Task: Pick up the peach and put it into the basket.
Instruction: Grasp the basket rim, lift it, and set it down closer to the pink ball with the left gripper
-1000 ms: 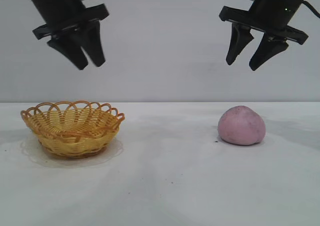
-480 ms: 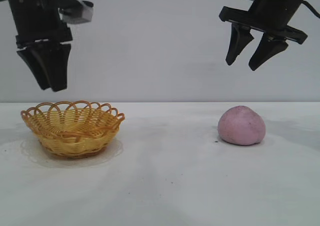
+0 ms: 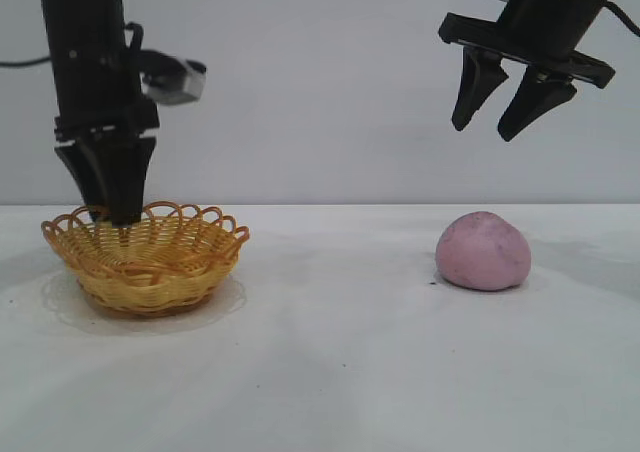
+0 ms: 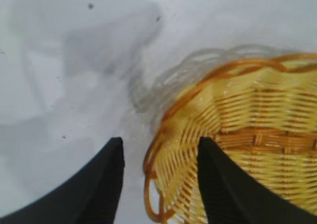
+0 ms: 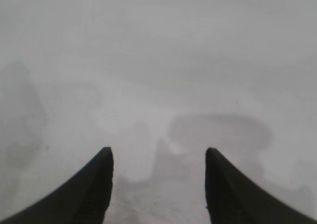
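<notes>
1. Exterior view: the basket stands on the white table at the left side. The peach sits on the same table at the right side, well apart from the basket, and nothing touches it.
2. Exterior view: the left gripper points straight down, and its dark fingertips are at the level of the looped rim, over the left part of the basket. From this side I cannot tell how far the fingers are parted.
3. Exterior view: the right gripper hangs high above the table, over the peach, tilted downward. Its two fingers are spread and there is nothing between them.
4. Left wrist view: the left gripper has a gap between its two fingers, and the orange-brown rim of the basket lies in this gap. One finger is over the bare table, the other over the woven inside. I cannot tell if the fingers press on the rim.
5. Right wrist view: the right gripper is released, its fingers wide apart over the bare table. The peach is not seen here.
</notes>
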